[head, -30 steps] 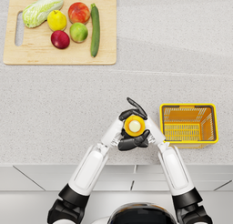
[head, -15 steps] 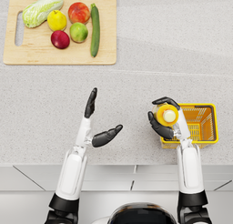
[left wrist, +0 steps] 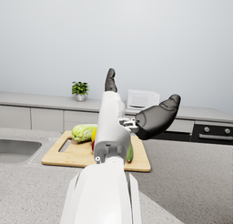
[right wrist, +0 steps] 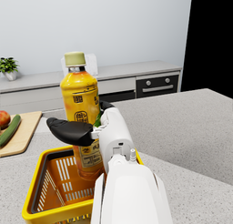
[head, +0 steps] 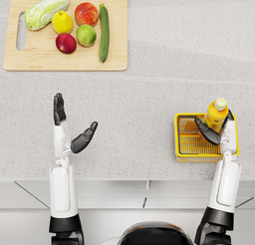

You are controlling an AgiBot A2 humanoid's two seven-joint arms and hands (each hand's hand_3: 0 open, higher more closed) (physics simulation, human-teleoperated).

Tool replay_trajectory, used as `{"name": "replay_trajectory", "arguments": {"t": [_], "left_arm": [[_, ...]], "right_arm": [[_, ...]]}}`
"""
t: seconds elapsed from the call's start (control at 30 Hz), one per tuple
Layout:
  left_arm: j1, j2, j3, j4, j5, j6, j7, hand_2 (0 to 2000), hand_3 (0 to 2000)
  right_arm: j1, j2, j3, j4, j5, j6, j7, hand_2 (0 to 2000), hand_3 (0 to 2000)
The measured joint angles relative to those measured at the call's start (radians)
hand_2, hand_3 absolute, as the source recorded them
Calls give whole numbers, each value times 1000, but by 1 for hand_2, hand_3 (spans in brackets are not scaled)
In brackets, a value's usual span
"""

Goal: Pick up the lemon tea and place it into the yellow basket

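Right wrist view shows the lemon tea (right wrist: 82, 111) upright in the right hand (right wrist: 93, 127), whose fingers wrap its label, the bottle's base down inside the yellow basket (right wrist: 41, 182); whether it touches the basket floor cannot be told. Head view places the yellow basket at 4 o'clock on the speckled bench (head: 149, 89), while the left hand (head: 69, 127) hangs at 8 o'clock, fingers spread and holding nothing, and a cutting board (head: 64, 62) with a cucumber (head: 104, 32) lies at 11 o'clock.

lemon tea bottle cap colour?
Pale olive-green cap on the lemon tea bottle, which is orange-yellow; clearest in the right wrist view.
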Motion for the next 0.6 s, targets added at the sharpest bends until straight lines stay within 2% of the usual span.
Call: {"name": "replay_trajectory", "arguments": {"t": [0.03, 0.1, 0.17, 0.33, 0.6], "left_arm": [[5, 1, 1, 1, 0, 0, 0, 0, 0], [27, 3, 4, 9, 0, 0, 0, 0, 0], [74, 3, -7, 31, 0, 0, 0, 0, 0], [190, -7, -77, 123, 0, 0, 0, 0, 0], [212, -9, -120, 177, 0, 0, 0, 0, 0]], "right_arm": [[-3, 0, 1, 2, 0, -30, 69, 0, 40], [-9, -1, 8, 50, 0, -68, 153, 0, 0], [-1, 4, 13, 127, 0, -87, 197, 0, 0], [55, 32, -28, 188, 0, -104, 234, 0, 0], [69, 38, -58, 151, 0, -107, 242, 0, 0]]}}
